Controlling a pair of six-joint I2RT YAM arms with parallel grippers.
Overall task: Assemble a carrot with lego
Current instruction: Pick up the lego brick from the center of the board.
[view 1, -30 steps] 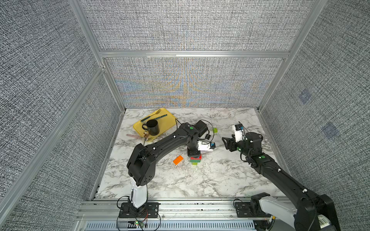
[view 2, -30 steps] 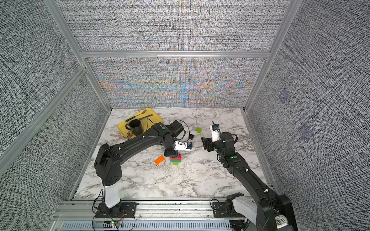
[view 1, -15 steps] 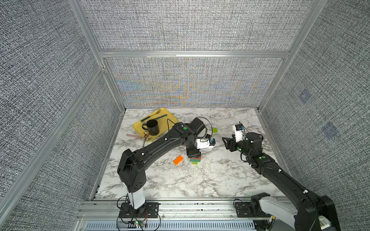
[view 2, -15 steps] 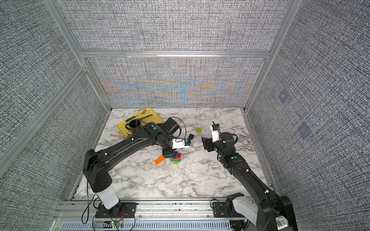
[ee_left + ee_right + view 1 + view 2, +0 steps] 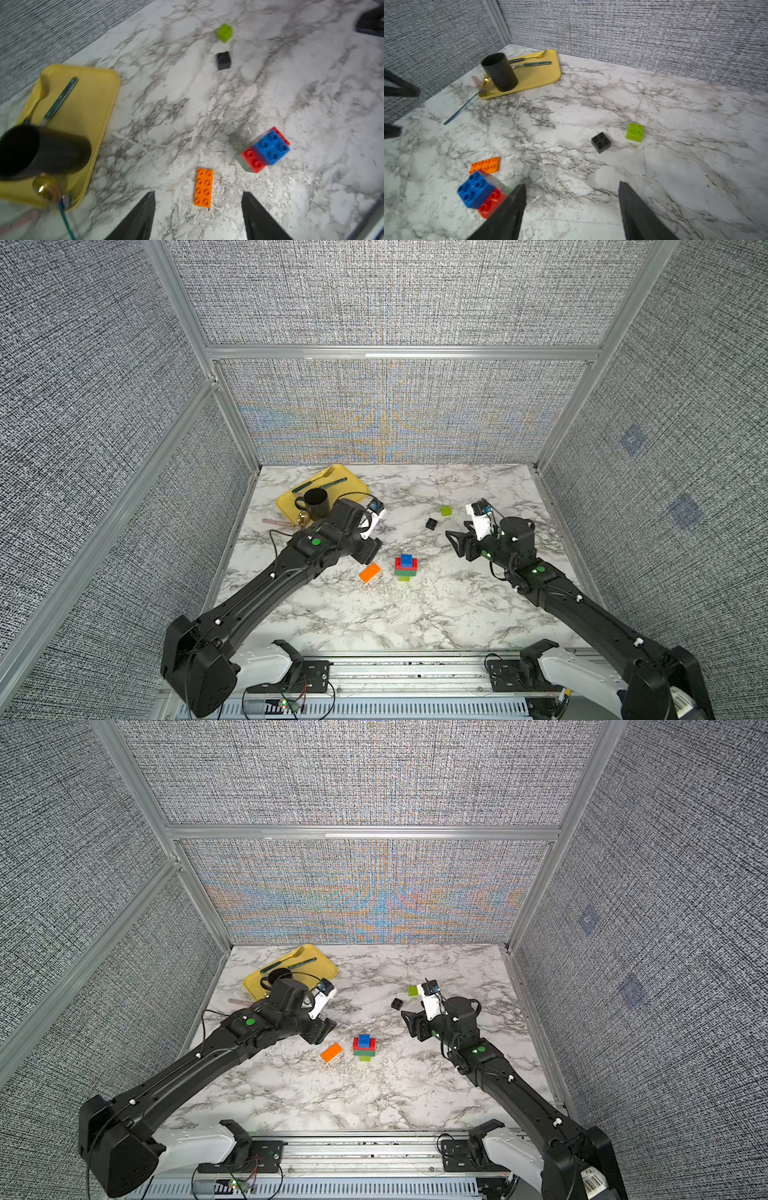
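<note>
The carrot stands mid-table as a short stack: blue square on top, then red, dark green and lime below. It also shows as the blue-topped stack in both wrist views. An orange oblong lego brick lies flat just left of it. A black square brick and a lime square brick lie apart further back. My left gripper hovers open over the orange brick's near end, holding nothing. My right gripper hangs open and empty right of the stack.
A yellow tray at the back left carries a black mug and cutlery. A spoon and a pink item lie by the tray's front edge. Textured walls close in the marble table on three sides.
My left gripper has opened and drawn back leftward off the stack, leaving the blue brick on top of it. The right arm has moved slightly left.
</note>
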